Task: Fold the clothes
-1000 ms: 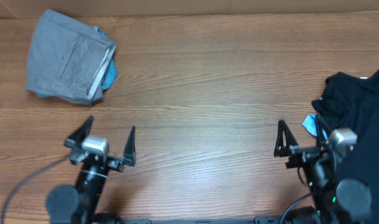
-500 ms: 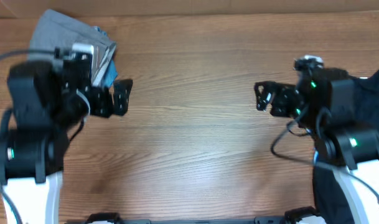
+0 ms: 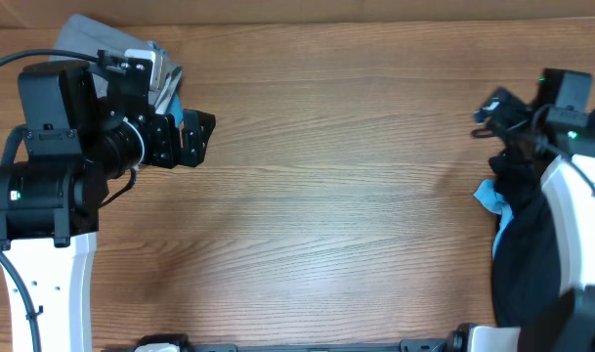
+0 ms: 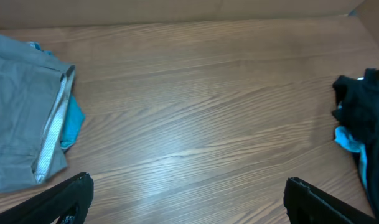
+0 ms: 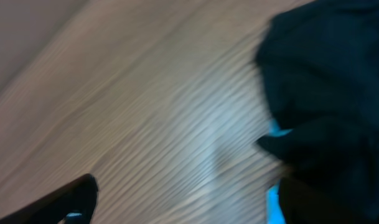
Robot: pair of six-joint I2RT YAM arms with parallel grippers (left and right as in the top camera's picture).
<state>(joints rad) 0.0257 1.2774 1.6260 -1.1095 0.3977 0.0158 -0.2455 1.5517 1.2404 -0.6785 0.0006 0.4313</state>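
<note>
The clothes lie in two heaps. A folded grey garment (image 4: 21, 134) with a light-blue one (image 4: 72, 121) tucked under it sits at the back left, partly hidden by my left arm in the overhead view. A crumpled black T-shirt (image 3: 520, 220) with a light-blue bit (image 3: 488, 196) showing lies at the right edge. My left gripper (image 3: 197, 137) hovers just right of the grey garment (image 3: 82, 34), open and empty. My right gripper (image 3: 490, 106) hangs over the black T-shirt's (image 5: 329, 74) far left edge, open, with bare wood between its fingers; its view is blurred.
The wooden table (image 3: 326, 196) stretches between the two heaps. A cardboard wall (image 4: 177, 9) runs along the back edge. My left arm's white link (image 3: 43, 284) covers the front left, and my right arm's (image 3: 580, 215) covers the black T-shirt.
Both arms have moved away from the front edge and reached out over the table. In the last half second the right arm swung right, onto the black T-shirt; the left shifted less.
</note>
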